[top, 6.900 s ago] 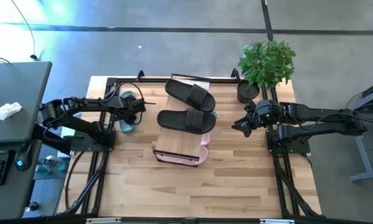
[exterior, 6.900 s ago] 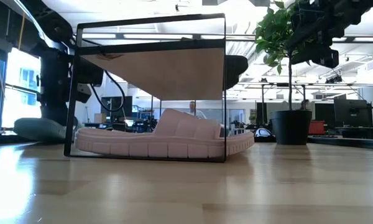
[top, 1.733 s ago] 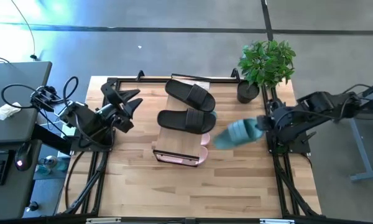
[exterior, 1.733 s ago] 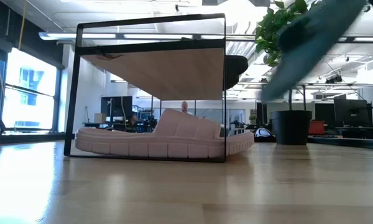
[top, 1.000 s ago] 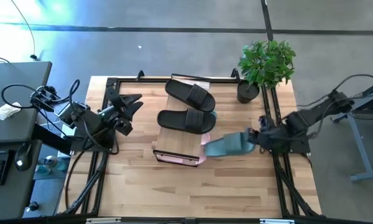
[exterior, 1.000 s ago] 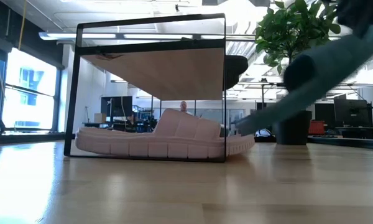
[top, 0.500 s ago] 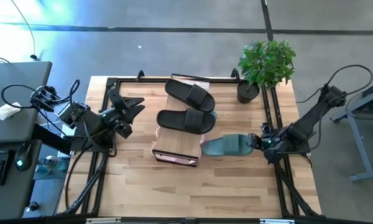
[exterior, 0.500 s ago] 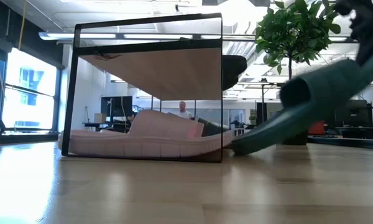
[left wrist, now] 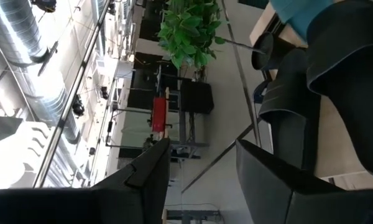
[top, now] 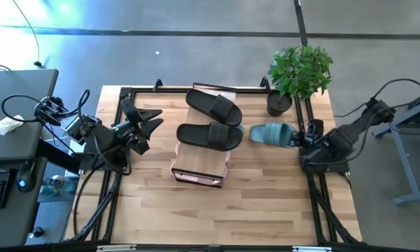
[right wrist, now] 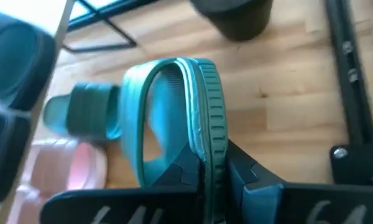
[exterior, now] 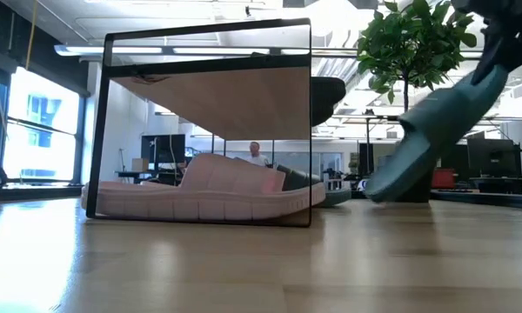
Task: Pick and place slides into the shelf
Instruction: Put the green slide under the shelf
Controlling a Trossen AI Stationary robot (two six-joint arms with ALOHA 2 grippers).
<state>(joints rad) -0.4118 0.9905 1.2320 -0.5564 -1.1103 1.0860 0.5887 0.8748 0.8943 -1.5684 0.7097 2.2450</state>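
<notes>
The step in hand is judged to be the insertion of the green slide (top: 271, 134) into the lower level of the shelf (top: 200, 162); to do it well, the slide should be lowered until its sole is level with the table (top: 217, 210), with the heel pointed at the open side of the black frame; it should then be slid in low, beneath the wood plank, alongside the pink slide (exterior: 200, 196) that already lies there; a tilted entry risks catching the frame or pushing the pink slide and the shelf sideways; release should follow only once the sole rests flat.

The right gripper (right wrist: 205, 180) is clenched on the green slide, its two fingers pinching the edge of the toe; in the low view the slide hangs heel-down at a steep tilt, clear of the table, to the side of the shelf and apart from it; in the high view it lies between the shelf and the plant pot (top: 279, 103), extending from the gripper toward the shelf.

The two black slides (top: 211, 121) rest on the shelf top; the left gripper (top: 148, 122) waits with fingers apart and empty, at the left of the table.
</notes>
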